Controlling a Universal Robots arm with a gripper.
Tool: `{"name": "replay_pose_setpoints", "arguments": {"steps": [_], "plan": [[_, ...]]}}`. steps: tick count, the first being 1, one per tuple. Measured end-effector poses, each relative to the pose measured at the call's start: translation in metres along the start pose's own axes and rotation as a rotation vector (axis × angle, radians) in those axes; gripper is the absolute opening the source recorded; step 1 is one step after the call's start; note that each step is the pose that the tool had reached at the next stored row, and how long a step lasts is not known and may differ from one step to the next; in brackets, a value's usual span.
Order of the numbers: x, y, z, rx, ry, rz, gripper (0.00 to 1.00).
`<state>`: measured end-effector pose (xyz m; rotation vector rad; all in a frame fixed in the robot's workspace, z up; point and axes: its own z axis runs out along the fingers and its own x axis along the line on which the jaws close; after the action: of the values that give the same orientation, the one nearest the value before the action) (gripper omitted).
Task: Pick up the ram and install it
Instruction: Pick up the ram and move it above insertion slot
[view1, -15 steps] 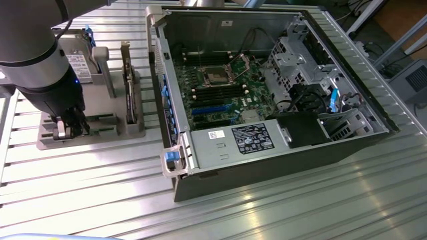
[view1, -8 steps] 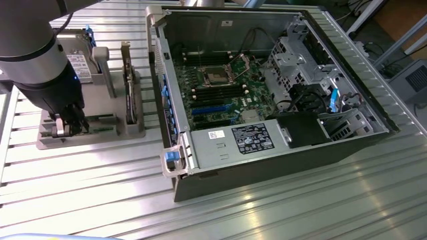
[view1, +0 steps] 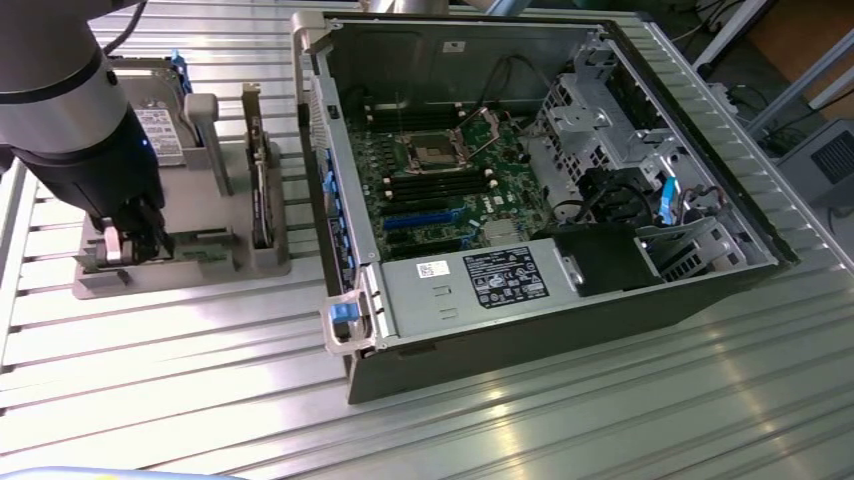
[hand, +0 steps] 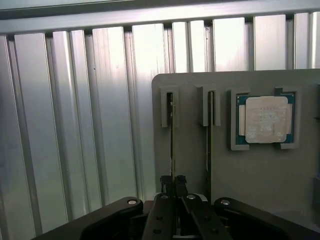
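Observation:
My gripper (hand: 173, 181) is down over the grey parts holder (hand: 190, 150), its two black fingers pressed together on the thin top edge of the ram (hand: 171, 140). The ram stands on edge in a slot of the holder and is seen edge-on. A second stick (hand: 209, 135) stands in the neighbouring slot, apart from the fingers. In the exterior view the gripper (view1: 127, 245) sits low at the holder (view1: 187, 270), at that view's left. The open computer case (view1: 534, 170) lies at that view's right, with its motherboard (view1: 447, 190) exposed.
A square silver processor chip (hand: 265, 120) rests in a pocket of the holder beside the sticks. A hard drive with a white label (view1: 160, 130) stands at the back of the holder. The ribbed metal table (view1: 200, 380) surrounds everything. Cables and a drive cage (view1: 601, 110) crowd the case's far side.

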<state>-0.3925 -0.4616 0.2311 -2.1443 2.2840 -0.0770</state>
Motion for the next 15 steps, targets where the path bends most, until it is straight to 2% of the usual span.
{"name": "replay_pose_setpoints", "arguments": {"steps": [4,15], "plan": [[0.0,-0.0003,-0.0072,0.0001,0.0,0.0,0.12],[0.0,-0.0006,-0.0133,-0.0001,0.0,0.0,0.12]]}}
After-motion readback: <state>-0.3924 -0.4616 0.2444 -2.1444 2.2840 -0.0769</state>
